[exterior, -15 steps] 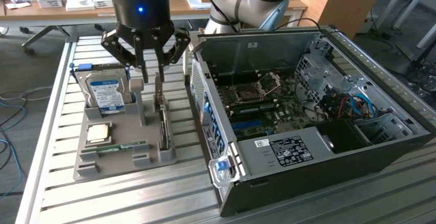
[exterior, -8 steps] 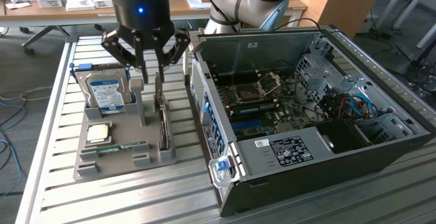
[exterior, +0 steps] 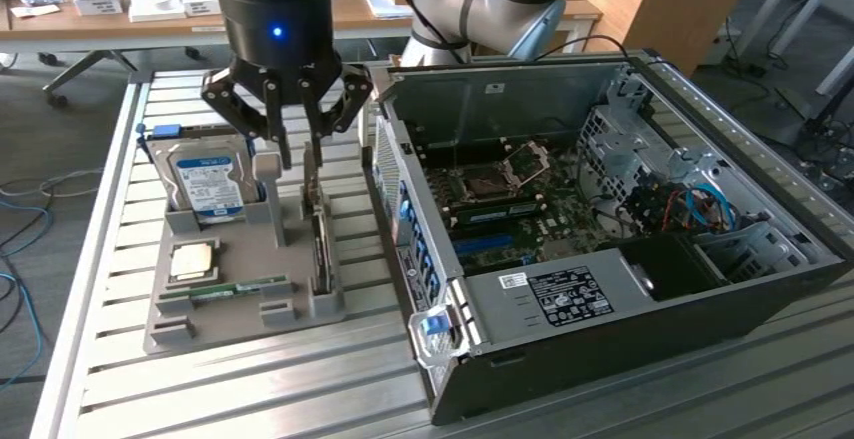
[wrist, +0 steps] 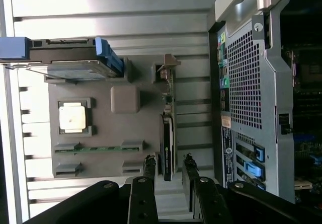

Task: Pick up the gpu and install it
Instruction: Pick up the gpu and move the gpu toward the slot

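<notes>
A robot gripper (exterior: 290, 164) hangs low over a grey tray (exterior: 247, 259) on the slatted table (exterior: 80, 359). Its fingers are spread, one on each side of the gpu (wrist: 167, 133), and it holds nothing. The gpu stands on edge in its tray slot, beside the open computer case (exterior: 601, 379). This looks like the pick-up step, with the grasp not yet made. Closing cleanly would call for fingers square to the thin card.

Matt grey plastic tray (exterior: 260, 254)
</notes>
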`<state>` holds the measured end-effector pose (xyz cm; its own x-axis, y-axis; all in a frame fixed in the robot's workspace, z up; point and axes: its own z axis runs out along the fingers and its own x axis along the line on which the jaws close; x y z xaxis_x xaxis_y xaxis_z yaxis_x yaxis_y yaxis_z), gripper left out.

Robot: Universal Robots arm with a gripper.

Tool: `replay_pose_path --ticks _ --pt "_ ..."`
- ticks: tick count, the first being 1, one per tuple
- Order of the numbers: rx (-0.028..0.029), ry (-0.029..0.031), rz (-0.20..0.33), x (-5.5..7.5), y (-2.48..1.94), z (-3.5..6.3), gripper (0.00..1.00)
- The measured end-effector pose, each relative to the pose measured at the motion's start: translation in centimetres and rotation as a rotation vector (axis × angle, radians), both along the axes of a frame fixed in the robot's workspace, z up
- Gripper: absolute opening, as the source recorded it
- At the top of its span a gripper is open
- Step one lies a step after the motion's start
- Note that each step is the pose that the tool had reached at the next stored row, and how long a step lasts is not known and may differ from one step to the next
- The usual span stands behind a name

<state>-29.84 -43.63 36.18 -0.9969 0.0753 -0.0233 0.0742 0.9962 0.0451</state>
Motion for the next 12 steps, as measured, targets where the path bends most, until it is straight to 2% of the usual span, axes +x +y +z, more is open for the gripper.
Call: replay_pose_path --ticks 12 --pt "0.0002 -0.0002 0.000 0.00 0.00 -0.88 0.36"
